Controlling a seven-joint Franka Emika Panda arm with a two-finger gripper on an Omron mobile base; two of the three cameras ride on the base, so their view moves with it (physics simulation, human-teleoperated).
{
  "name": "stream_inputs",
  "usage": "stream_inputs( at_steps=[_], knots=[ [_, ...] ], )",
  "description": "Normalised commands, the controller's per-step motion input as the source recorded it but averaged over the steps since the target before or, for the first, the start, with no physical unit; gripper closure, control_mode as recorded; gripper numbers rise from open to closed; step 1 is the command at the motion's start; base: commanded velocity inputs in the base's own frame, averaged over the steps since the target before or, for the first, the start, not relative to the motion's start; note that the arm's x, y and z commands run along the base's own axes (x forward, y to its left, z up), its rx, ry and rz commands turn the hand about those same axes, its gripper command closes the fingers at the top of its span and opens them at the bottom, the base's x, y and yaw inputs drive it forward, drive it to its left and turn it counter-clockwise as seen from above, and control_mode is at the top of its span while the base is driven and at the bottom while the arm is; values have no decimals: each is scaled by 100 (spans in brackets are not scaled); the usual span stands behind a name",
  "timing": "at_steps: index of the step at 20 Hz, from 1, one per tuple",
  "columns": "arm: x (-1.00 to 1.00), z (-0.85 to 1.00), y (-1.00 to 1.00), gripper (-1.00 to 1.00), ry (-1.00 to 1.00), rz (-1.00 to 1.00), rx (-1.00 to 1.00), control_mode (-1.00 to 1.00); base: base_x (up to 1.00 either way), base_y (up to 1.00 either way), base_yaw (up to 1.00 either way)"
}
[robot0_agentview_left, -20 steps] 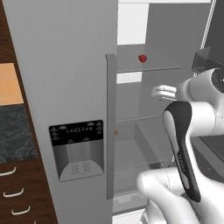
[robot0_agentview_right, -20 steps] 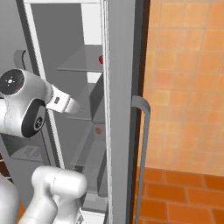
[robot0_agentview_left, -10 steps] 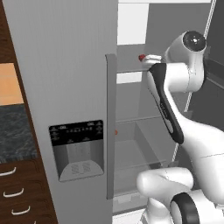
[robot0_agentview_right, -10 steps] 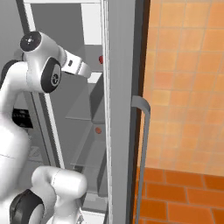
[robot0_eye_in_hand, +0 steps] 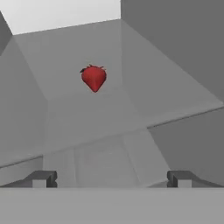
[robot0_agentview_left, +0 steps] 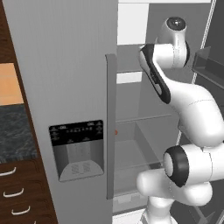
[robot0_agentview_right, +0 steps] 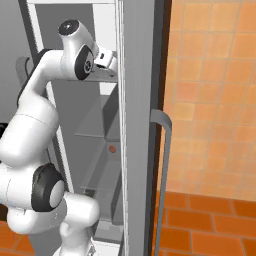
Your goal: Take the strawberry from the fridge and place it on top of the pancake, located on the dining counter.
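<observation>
The gripper (robot0_eye_in_hand: 112,178) is hanging wide open inside the fridge (robot0_agentview_left: 65,87), lining up on the strawberry (robot0_eye_in_hand: 94,78) sitting mid-shelf (robot0_eye_in_hand: 87,113), so I'd be easing straight in, centring before closing.

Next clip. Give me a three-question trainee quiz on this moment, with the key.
1. True or false: the strawberry is clamped between the gripper fingers.
2. Which part of the fridge has the arm reached into?
A. the water dispenser
B. the open compartment, at an upper shelf
C. the bottom drawer
3. Fill in: in the hand view the strawberry lies ____ of the fingertips, on a grey shelf.

Key
1. False: the fingers stand wide apart, short of the berry.
2. B
3. ahead
</observation>
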Motion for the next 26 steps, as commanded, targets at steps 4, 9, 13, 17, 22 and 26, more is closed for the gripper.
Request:
stream_inputs(
  at_steps=[4, 9, 13, 17, 22, 26],
  knots=[
    [73, -28, 3, -100, 3, 0, 0, -100, 0, 0, 0],
    [48, -44, 4, -100, 0, 9, -4, -100, 0, 0, 0],
    [60, -25, -3, -100, -1, 8, -4, -100, 0, 0, 0],
    [42, 0, -10, -100, -1, 3, 0, -100, 0, 0, 0],
    [42, 0, -9, -100, 0, 0, 0, -100, 0, 0, 0],
    [59, 0, -18, -100, 6, 0, 0, -100, 0, 0, 0]
  ],
)
